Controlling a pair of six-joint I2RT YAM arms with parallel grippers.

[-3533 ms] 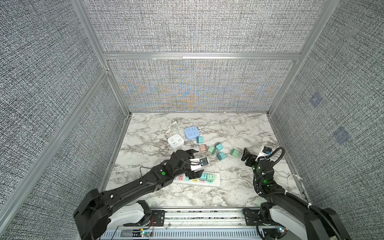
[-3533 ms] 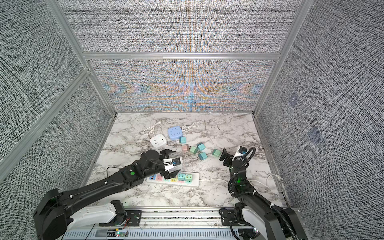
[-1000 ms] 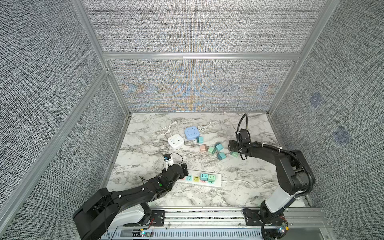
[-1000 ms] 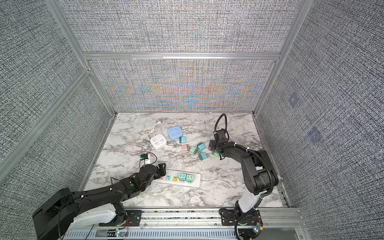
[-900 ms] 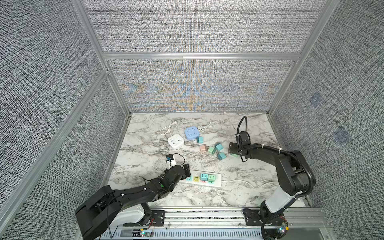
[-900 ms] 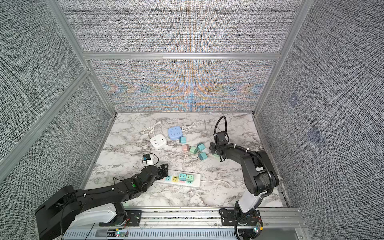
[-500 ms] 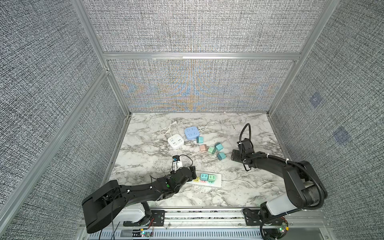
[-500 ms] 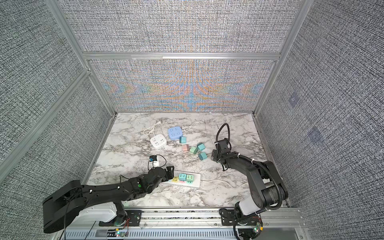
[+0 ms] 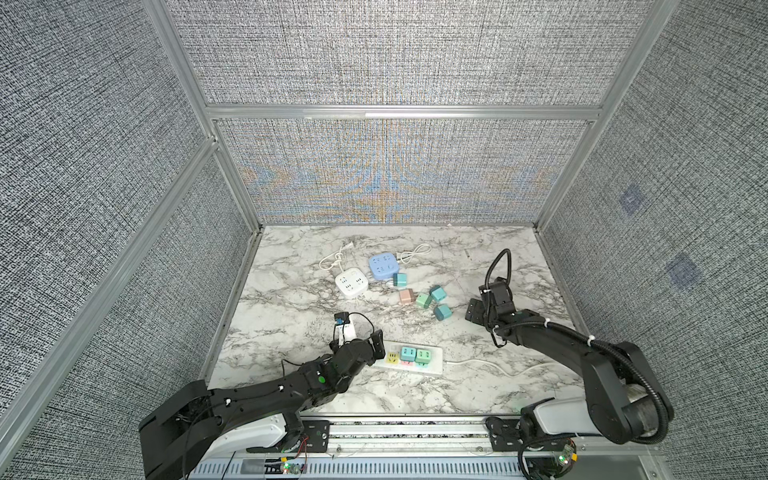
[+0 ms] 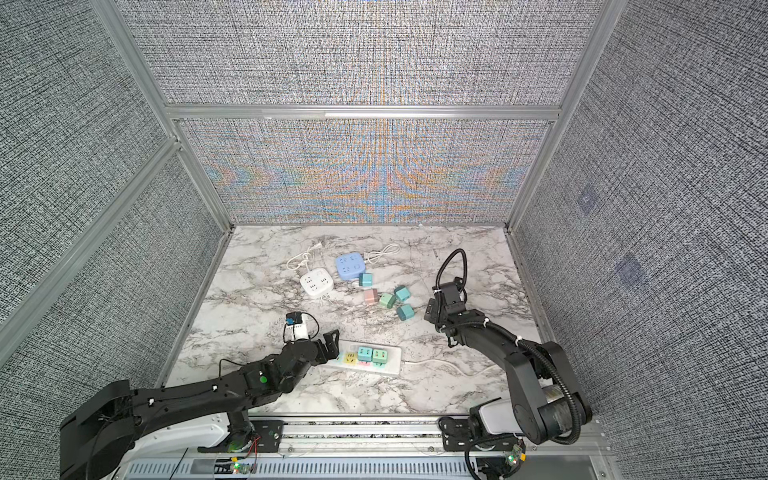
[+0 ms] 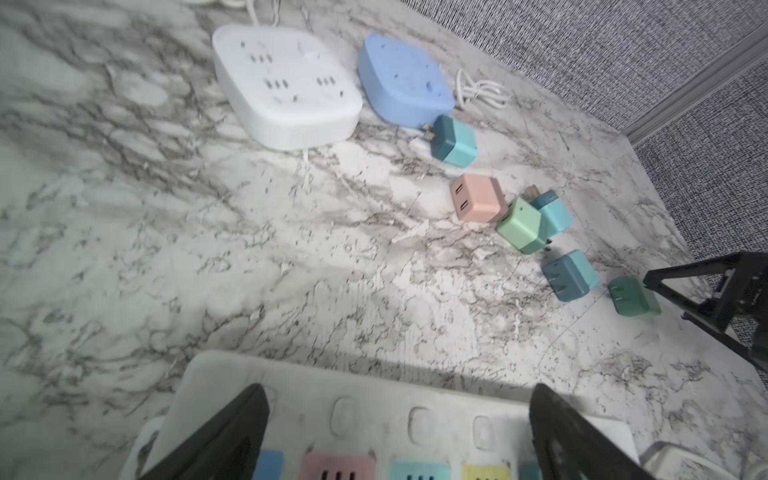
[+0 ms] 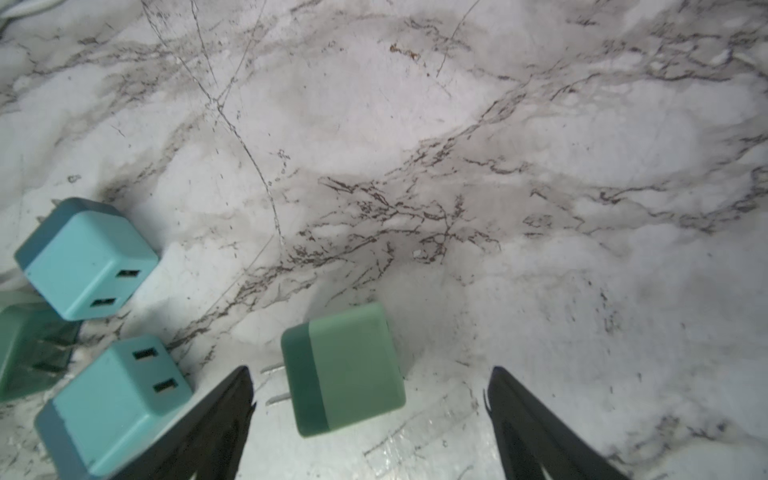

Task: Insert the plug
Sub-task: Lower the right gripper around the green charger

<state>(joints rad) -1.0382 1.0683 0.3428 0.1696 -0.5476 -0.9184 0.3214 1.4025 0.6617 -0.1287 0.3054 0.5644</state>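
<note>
A white power strip [image 9: 432,360] lies near the front edge with a teal plug [image 9: 408,354] and a green plug [image 9: 424,355] seated in it, seen too in a top view [image 10: 392,359]. My left gripper [image 9: 368,347] hangs open over the strip's left end; in the left wrist view its fingers straddle the strip [image 11: 374,399], left gripper [image 11: 399,392]. My right gripper [image 9: 476,316] is open and low at mid-right. A loose green plug [image 12: 349,370] lies on the marble between its fingers, touching neither, right gripper [image 12: 370,374]. Both top views hide that plug.
Several loose plugs lie mid-table: teal [image 9: 400,279], pink [image 9: 405,296], green [image 9: 423,300], teal [image 9: 442,311]. A white cube socket [image 9: 351,282] and a blue one [image 9: 383,266] with coiled cords sit behind them. The strip's cord [image 9: 490,365] trails right.
My left gripper is still over the strip's left end. My right gripper has come forward and down, and now covers the loose green plug.
</note>
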